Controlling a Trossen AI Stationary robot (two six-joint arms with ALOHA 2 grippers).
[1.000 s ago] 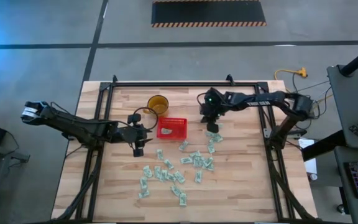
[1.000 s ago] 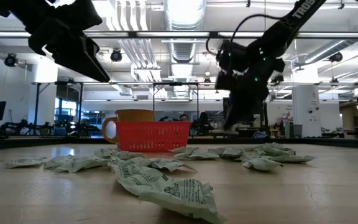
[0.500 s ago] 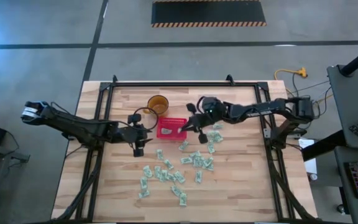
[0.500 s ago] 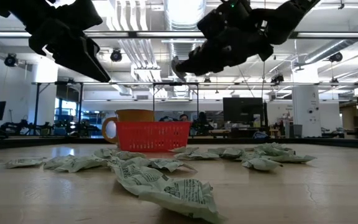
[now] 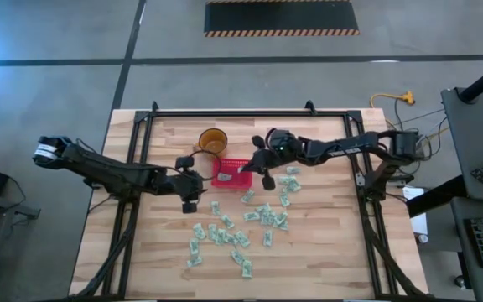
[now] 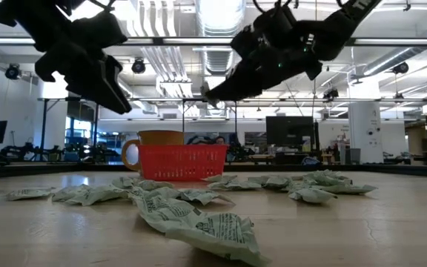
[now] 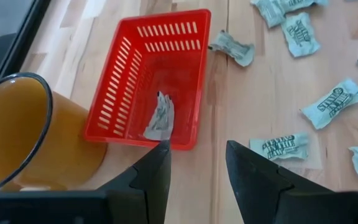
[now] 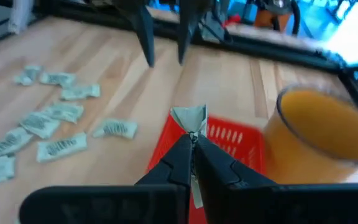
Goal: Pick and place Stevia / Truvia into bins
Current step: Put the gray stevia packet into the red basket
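The red basket [image 5: 230,173] stands beside the amber cup [image 5: 212,140]; one sachet [image 7: 160,117] lies on its floor. Many pale green sachets [image 5: 262,216] lie scattered on the wood toward the near edge. My right gripper [image 5: 244,169] hangs over the basket's right side, well above it in the low view [image 6: 207,93], shut on one sachet [image 8: 190,117]. My left gripper [image 7: 196,157] hovers open just left of the basket [image 7: 160,74], at its near-left corner, touching nothing. My right gripper pinches a single sachet by its lower edge [image 8: 191,132] between the two fingertips. The fingers slant down toward the table's left. The sachet stands out past the tips, lifted clear above the basket [image 8: 229,142].
The cup [image 7: 11,124] sits against the basket's far-left corner. Black frame rails [image 5: 241,113] run around the table top. Bare wood lies left of the sachets, under the left arm [image 5: 116,174]. The right arm [image 5: 342,147] reaches in from the right edge.
My right gripper has risen from the sachets right of the basket with one sachet pinched, tipped from pointing down to slanting, and swung toward the table's left until it is over the basket. My left gripper has sunk a little.
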